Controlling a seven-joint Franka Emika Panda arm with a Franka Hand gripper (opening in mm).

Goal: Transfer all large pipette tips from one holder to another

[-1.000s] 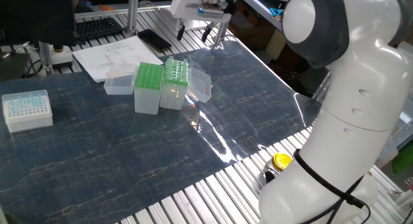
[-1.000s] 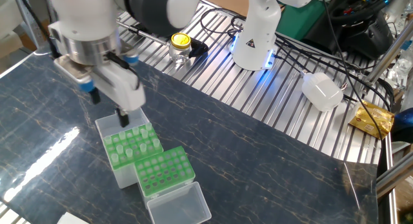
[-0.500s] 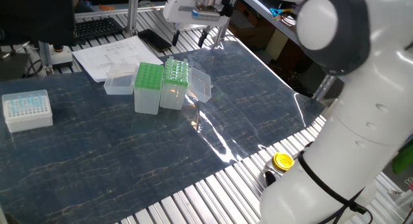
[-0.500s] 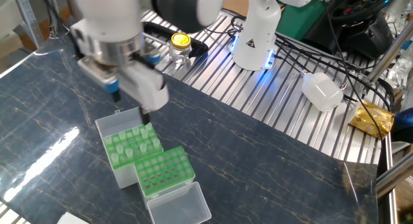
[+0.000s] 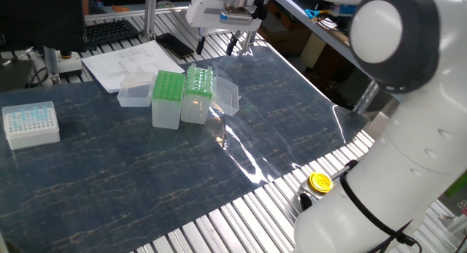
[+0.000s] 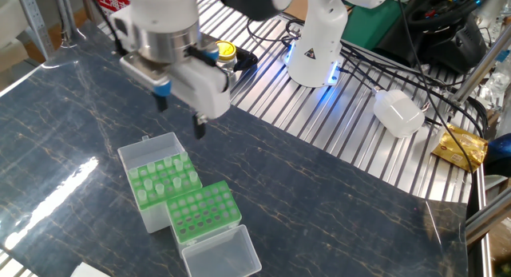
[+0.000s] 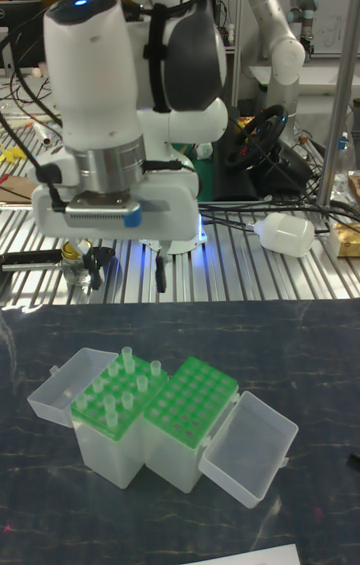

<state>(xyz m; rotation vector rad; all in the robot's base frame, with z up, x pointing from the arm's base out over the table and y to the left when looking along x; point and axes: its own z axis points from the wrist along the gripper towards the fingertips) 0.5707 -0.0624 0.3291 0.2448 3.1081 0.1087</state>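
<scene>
Two green racks stood side by side and touching on a dark marbled mat, each with its clear hinged lid folded open. Reading one fixed view from left to right, a white box of small pale-blue tips sat well apart at the mat's left edge, with sheets of paper behind it. Next came the empty green rack, and just beside it the rack holding the large pipette tips, which showed as rows of pale dots standing upright in its holes. Above and behind that rack hung the gripper, its two dark fingers spread apart with nothing between them, touching neither rack. Farther right rose the white body of the arm, and near its base lay a small jar with a yellow cap on the ribbed metal tabletop. In the other fixed view the gripper hovered over the mat beyond the tip rack, again empty. In the tall fixed view the large pipette tips filled only part of the left rack, the second rack to its right showed bare holes, and the gripper hung above and behind both.
</scene>
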